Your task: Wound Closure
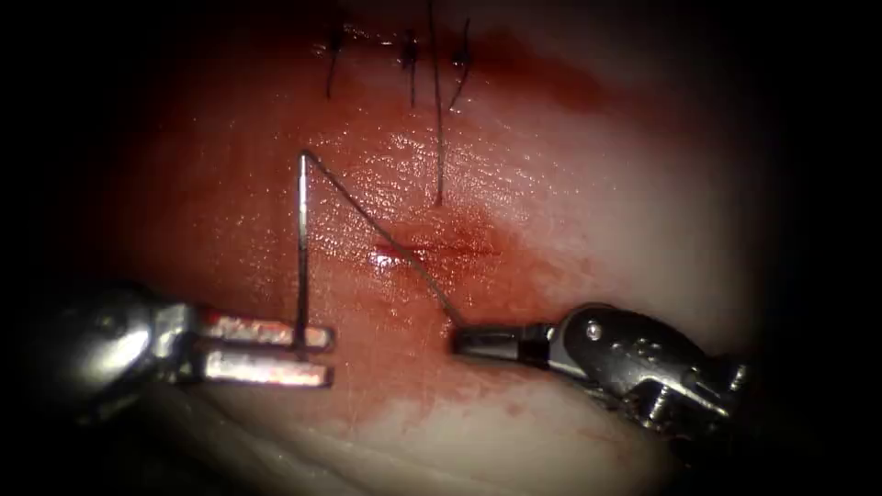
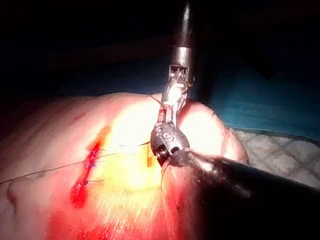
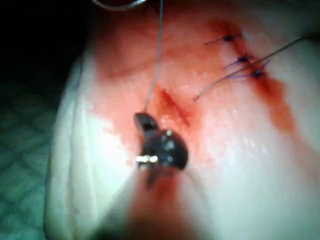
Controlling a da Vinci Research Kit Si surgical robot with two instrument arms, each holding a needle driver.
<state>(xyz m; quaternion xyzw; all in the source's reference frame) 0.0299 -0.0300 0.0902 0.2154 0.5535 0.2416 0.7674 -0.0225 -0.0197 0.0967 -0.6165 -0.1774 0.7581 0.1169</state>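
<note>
My left tool [image 1: 317,351] comes in at the lower left, its jaws shut on the curved needle [image 1: 301,248] near the end away from the thread. The needle stands up from the jaws, out of the tissue [image 1: 570,211], left of the small open cut [image 1: 409,253]. Thread [image 1: 386,237] runs from the needle's top end slanting down across the cut to my right tool [image 1: 457,340], whose jaws are shut on it. In the right wrist view the thread [image 3: 156,65] rises from the right tool's jaws [image 3: 141,120]. The left wrist view has the left tool [image 2: 167,140] and the right tool [image 2: 175,90].
Three tied stitches [image 1: 409,50] sit in a row at the far edge, with dark cut ends hanging and the working thread's long free end running past them into the skin beside the cut. Red fluid [image 1: 478,239] wets the tissue around the cut. The stitches [image 3: 243,61] lie beyond the right tool.
</note>
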